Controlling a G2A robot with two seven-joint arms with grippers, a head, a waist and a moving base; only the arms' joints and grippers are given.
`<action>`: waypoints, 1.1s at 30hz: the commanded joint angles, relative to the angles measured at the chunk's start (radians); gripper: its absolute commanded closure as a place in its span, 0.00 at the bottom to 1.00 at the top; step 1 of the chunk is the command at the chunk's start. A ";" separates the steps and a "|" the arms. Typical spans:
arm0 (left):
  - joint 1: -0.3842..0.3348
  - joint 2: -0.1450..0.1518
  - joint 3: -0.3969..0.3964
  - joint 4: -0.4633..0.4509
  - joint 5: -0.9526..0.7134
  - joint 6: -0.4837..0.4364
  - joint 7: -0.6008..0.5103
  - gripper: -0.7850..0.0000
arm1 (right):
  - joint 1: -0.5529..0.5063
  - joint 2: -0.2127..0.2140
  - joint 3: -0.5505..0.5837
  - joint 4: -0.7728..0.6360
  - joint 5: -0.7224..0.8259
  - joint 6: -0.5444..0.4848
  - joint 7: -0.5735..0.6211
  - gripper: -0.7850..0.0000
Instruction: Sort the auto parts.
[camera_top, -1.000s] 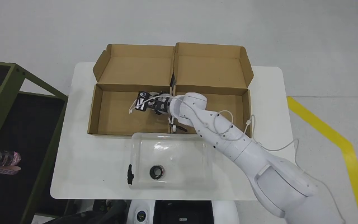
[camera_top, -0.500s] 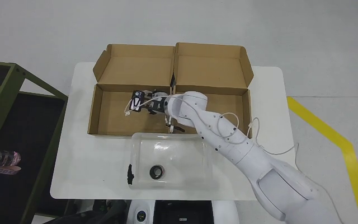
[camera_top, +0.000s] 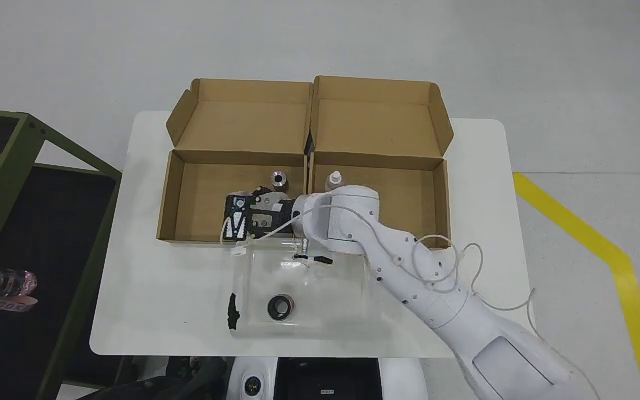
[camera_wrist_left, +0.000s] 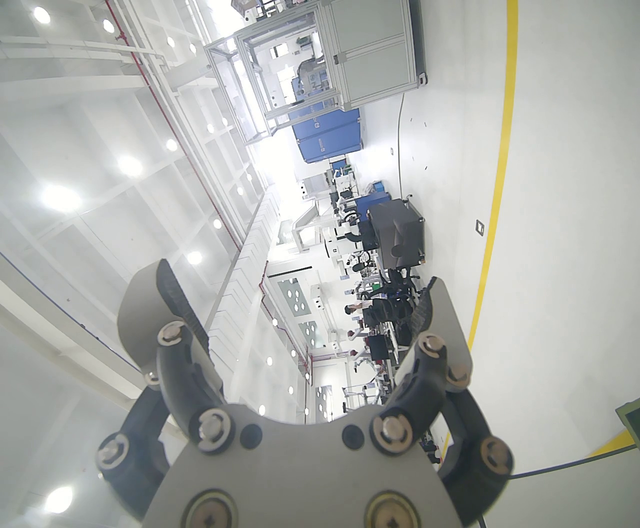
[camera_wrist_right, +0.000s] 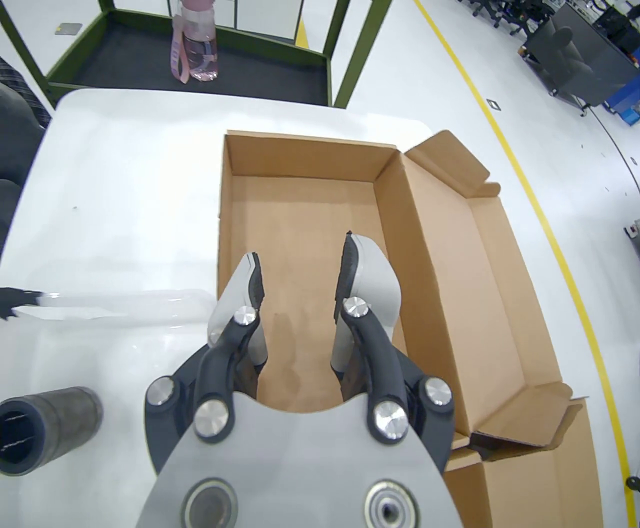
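The right gripper (camera_wrist_right: 301, 252) hangs over the left cardboard box (camera_wrist_right: 305, 205), jaws spread and empty. The left gripper (camera_wrist_left: 297, 275) is spread too, holding nothing.

Along the table's (camera_top: 150, 300) far edge, left box (camera_top: 195, 205) and right box (camera_top: 410, 200) side by side, lids folded back. Small metal part (camera_top: 277, 180) in the left box near the shared wall, pale part (camera_top: 335, 180) just across that wall in the right box. Right gripper (camera_top: 237, 218) over the left box close to its near wall, and at the table's near edge a clear bin (camera_top: 330, 312), just beside the boxes, with a dark ring (camera_top: 281, 306) inside.
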 joint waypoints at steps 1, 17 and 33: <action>0.000 0.000 0.000 0.000 0.000 0.000 0.000 0.00 | -0.040 0.010 0.010 -0.046 0.002 -0.022 0.005 0.64; 0.000 0.000 0.000 0.000 0.000 0.000 0.000 0.00 | -0.325 0.095 0.113 -0.325 -0.062 -0.171 0.053 0.62; 0.000 0.000 0.000 0.000 0.000 0.000 0.000 0.00 | -0.485 0.155 0.174 -0.407 -0.164 -0.262 0.030 0.58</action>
